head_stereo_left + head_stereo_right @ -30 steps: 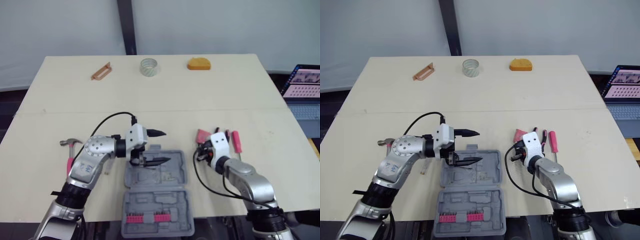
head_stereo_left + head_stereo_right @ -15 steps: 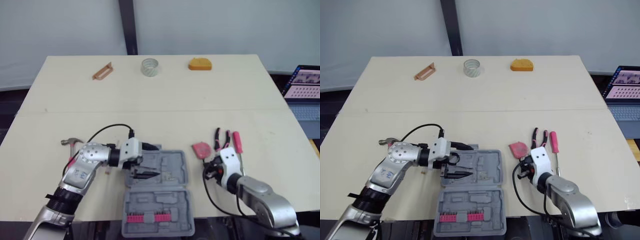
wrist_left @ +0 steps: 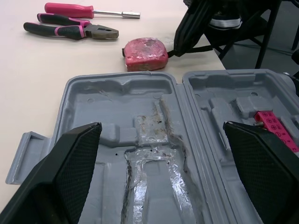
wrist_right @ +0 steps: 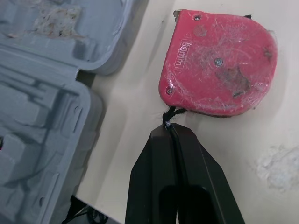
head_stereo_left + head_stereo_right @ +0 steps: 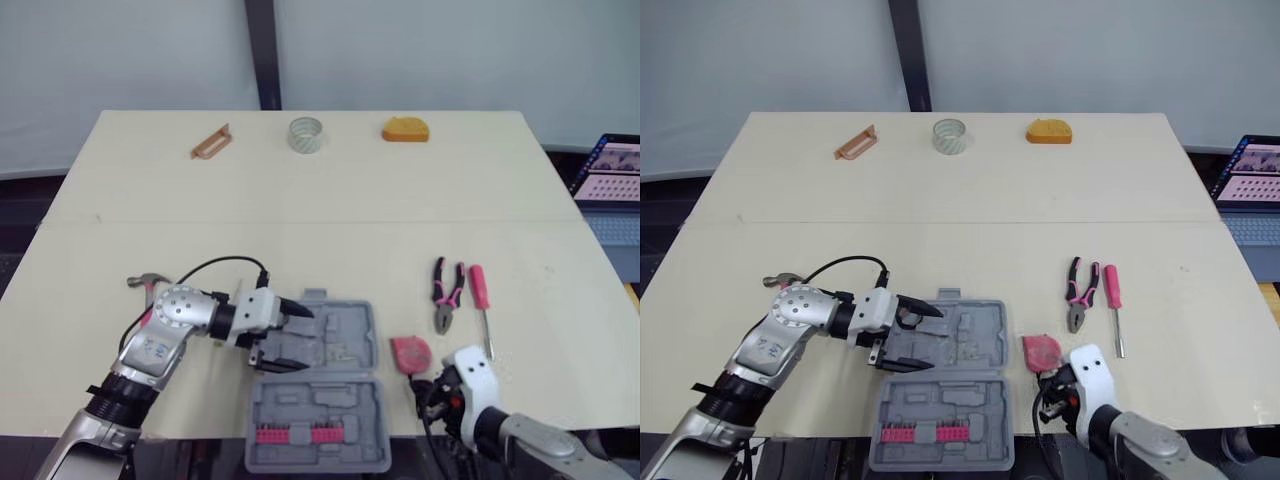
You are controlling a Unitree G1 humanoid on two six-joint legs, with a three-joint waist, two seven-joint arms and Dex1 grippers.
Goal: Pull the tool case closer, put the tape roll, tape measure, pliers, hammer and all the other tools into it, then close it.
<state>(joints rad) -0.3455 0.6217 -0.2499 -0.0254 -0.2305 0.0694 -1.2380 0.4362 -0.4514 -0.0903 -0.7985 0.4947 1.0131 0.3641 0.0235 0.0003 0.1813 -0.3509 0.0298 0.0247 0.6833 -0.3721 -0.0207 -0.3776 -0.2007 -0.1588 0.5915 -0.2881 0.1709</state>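
The grey tool case (image 5: 345,340) lies open at the table's front middle, with red bits in its near half. My left gripper (image 5: 290,338) is open low over the far half, its fingers (image 3: 70,177) spread wide. The red tape measure (image 5: 410,353) lies just right of the case. My right gripper (image 4: 170,133), at the front edge, is shut on the tape measure's black cord. Pink pliers (image 5: 444,293) and a pink screwdriver (image 5: 479,295) lie further right. The hammer (image 5: 148,285) is behind my left arm. The tape roll (image 5: 305,134) stands at the far edge.
A brown flat tool (image 5: 210,141) and an orange object (image 5: 405,130) lie along the far edge beside the tape roll. A laptop (image 5: 612,180) sits off the table's right side. The near half of the case overhangs the front edge.
My right gripper drew back to the front edge, dragging the tape measure by its cord away from the pliers to beside the case. My left gripper sank lower over the case.
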